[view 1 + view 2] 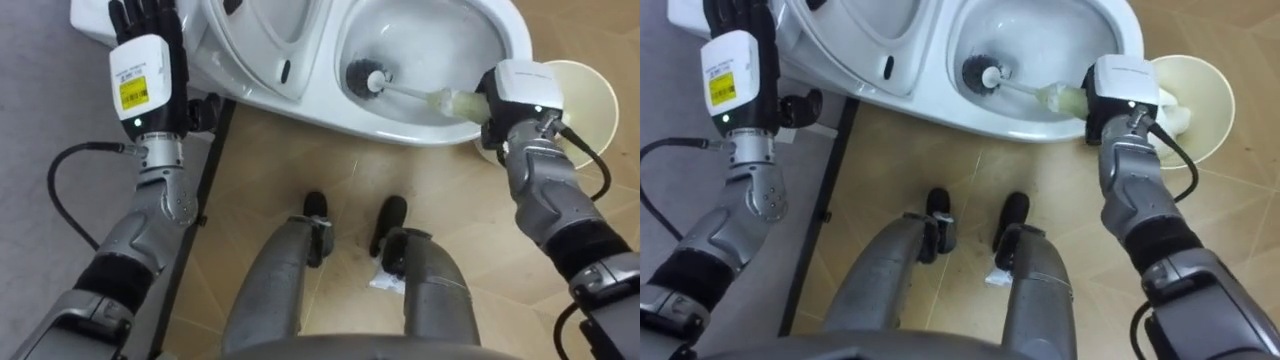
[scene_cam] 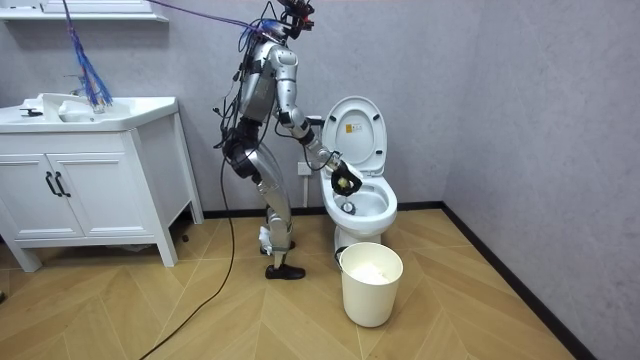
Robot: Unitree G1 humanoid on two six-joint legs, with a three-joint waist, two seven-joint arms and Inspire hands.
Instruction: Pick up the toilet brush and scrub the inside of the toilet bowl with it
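Stance: robot stands on the wooden floor (image 1: 300,150) right beside the toilet (image 1: 400,130), bent forward over it in the room view.

Right hand (image 1: 522,88): at the near rim of the bowl, back of the hand turned up. Its fingers are clamped round the grip end of the toilet brush (image 1: 410,93), which sticks out from under the hand.

Toilet brush: the handle runs from the right fingers across the open bowl, clear of the rim. The bristle head (image 1: 364,78) is low in the bowl at the drain, well beyond the fingers.

Bucket (image 1: 590,85): pale, on the floor just behind the right fingers, on the side away from the bowl, and close beside the toilet.

Left hand (image 1: 150,60): raised on the other side of the toilet and idle. Its fingers (image 1: 140,15) are straight and side by side, pointing away from the robot and holding nothing.

Seat and lid (image 1: 260,40): tipped up, just beside the left fingers on the bowl side. Whether the fingers touch them I cannot tell.

Vanity cabinet (image 2: 90,180): well behind the robot, at the room view's left.

Done, as judged: brush in hand, seat up, head down in the bowl, so scrubbing looks under way.

Left, as judged: working the head round the bowl walls and under the rim, then lifting the brush out and putting it away. How much of the bowl has been scrubbed cannot be read.
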